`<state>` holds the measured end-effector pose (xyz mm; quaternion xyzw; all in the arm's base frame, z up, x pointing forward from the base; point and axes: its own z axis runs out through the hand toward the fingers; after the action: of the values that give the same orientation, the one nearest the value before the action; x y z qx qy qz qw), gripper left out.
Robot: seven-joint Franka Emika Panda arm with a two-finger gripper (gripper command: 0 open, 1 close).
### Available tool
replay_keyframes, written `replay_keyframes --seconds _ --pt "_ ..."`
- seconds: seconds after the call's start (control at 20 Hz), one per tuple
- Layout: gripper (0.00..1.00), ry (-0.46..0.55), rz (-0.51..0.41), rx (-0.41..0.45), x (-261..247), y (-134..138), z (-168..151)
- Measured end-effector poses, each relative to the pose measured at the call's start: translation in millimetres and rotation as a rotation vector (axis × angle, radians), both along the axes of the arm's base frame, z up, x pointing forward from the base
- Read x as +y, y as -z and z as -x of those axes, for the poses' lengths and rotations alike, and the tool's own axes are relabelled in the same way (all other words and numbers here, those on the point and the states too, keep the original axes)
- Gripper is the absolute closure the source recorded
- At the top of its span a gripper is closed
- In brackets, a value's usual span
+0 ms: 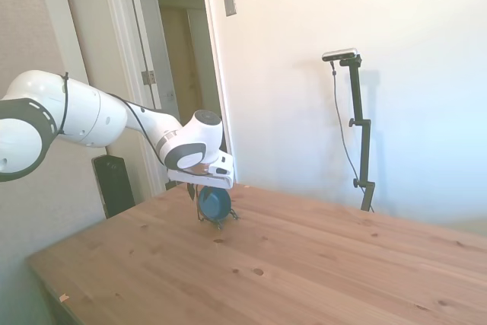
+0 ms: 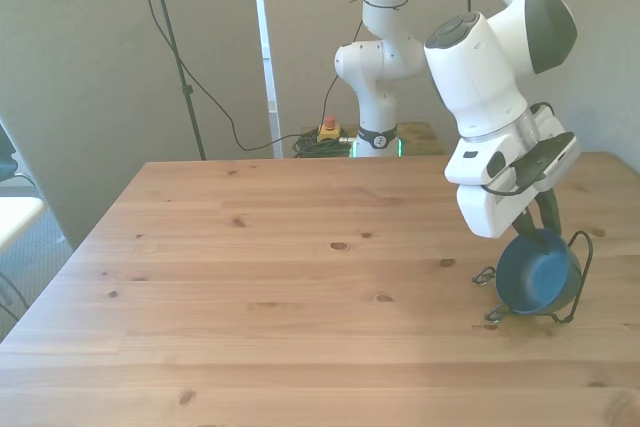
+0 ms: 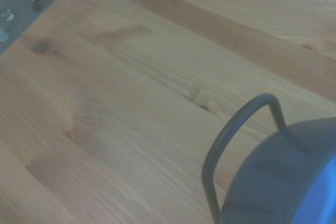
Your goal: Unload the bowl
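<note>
The dark blue bowl [image 2: 535,272] stands tilted on its edge in a thin dark wire rack [image 2: 583,265] near the front view's right edge of the wooden table [image 2: 250,277]. My gripper [image 2: 541,227] straddles the bowl's upper rim, its white hand angled down over it. From the side, the bowl [image 1: 215,203] and rack [image 1: 230,217] sit right under the gripper [image 1: 198,190]. The wrist view shows the bowl's blue back [image 3: 283,182] and one rack loop [image 3: 231,129] against the wood. Whether anything is gripped is hidden.
The rack is close to the table's right edge in the front view. Bare wood [image 1: 304,264] stretches across the middle and toward the front view's left. A dark box [image 1: 114,184] stands by the doorway off the table.
</note>
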<state>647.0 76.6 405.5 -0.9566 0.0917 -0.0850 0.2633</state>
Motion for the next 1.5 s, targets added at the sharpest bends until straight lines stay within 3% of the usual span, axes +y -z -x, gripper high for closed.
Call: replay_keyframes --seconds 0.65,1.05,1.5 --pt "1.00 -0.006 -0.052 -0.001 -9 0 11" --pt "1.00 -0.035 -0.100 -0.047 -16 -30 19" --pt "1.00 -0.084 -0.073 -0.019 -13 -54 80"
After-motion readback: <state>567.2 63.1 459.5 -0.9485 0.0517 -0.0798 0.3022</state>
